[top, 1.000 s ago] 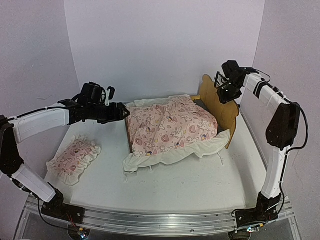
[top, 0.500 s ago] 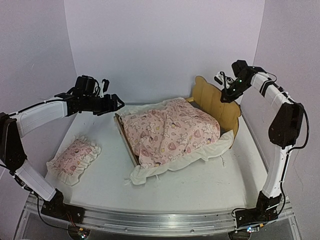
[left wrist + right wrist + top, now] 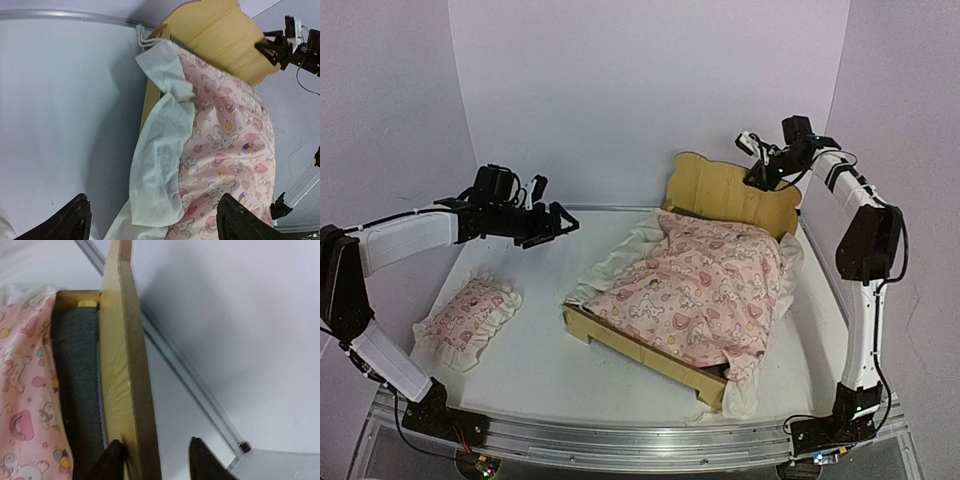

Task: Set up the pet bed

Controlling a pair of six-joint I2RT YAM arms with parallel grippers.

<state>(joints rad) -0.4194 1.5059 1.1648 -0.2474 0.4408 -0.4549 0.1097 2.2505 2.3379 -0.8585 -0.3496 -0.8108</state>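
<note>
The pet bed point(image 3: 638, 347) sits centre-right on the bench point(image 3: 520, 360), with a pink blanket point(image 3: 700, 290) draped over it. At upper right, the right claw point(image 3: 751, 165) is apart, straddling the headboard point(image 3: 720, 190) edge. At middle left, the left claw point(image 3: 563, 217) hangs spread wide.

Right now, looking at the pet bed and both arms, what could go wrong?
The right fingers straddle the edge of the headboard, so a sideways pull might tip or skid the pet bed. The blanket hangs over the near right corner, close to the edge of the table, and could slide off. It also leaves only a narrow strip of mattress for the pillow.
</note>
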